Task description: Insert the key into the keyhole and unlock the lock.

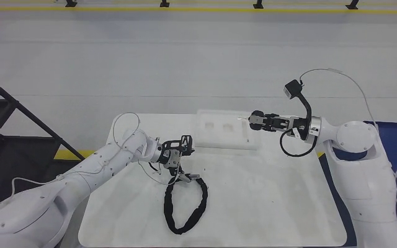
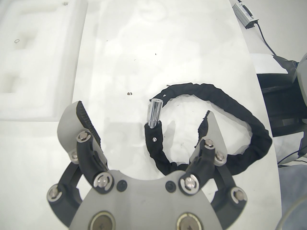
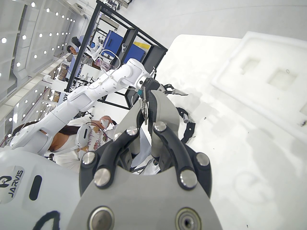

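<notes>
**Lock within reach, key waiting.** My left claw (image 2: pixel 144 112) hangs released over the surface (image 2: pixel 172 37). Its fingers (image 2: pixel 84 118) are spread wide to either side of the chrome cylinder (image 2: pixel 154 112) and touch nothing. The cylinder lies flat, with one end sleeved in the lock (image 2: pixel 239 113), a black fabric-covered chain. Its bare end points away from my left wrist, along the claw's own reach. I cannot make out a keyhole on that end face.

From above, the left claw (image 1: pixel 184 147) sits left of centre, and the lock (image 1: pixel 186 211) loops just below it at lower centre of the frame.

Farther off, right of centre, my right claw (image 1: pixel 255 119) is clenched on the key (image 1: pixel 240 118) by the right end of a white foam tray (image 1: pixel 226 130). The key's thin tip points toward the left of the frame. The right wrist view shows the key (image 3: pixel 144 107) pinched on its ring between the pads, with the cylinder (image 3: pixel 185 118) lying well beyond it.

By my reckoning the left arm is much the nearer to the lock and is placed to close across the cylinder. The key stands well apart, up and to the right of it in the frame. Its long axis is already roughly parallel to the cylinder's, but the key must be brought over to it before it can enter.
</notes>
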Robot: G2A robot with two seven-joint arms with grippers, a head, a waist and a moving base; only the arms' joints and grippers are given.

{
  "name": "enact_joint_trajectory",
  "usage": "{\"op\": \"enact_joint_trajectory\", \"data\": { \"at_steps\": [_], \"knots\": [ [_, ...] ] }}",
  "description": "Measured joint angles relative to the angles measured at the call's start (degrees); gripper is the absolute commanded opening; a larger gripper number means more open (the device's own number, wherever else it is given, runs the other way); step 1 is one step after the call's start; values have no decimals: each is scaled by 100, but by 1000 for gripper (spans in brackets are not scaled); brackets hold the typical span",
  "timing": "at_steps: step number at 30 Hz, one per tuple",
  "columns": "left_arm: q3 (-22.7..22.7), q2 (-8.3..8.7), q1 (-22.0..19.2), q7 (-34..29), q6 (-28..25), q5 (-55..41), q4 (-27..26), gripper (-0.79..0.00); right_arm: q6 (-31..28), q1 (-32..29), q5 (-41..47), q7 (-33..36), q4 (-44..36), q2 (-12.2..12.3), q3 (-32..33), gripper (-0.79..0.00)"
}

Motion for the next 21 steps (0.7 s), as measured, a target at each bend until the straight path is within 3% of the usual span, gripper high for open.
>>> {"op": "enact_joint_trajectory", "data": {
  "at_steps": [5, 10, 21],
  "knots": [
    [-4, 0, 12, -3, 14, 1, -1, 0, 0, 0, 0, 0, 0, 0, 0, -785],
    [-92, 17, 271, 132, 356, 284, -41, 0, 0, 0, 0, 0, 0, 0, 0, -785],
    [-161, -28, 576, 1759, 472, 1902, 299, 0, 0, 0, 0, 0, 0, 0, 0, -785]
  ]
}}
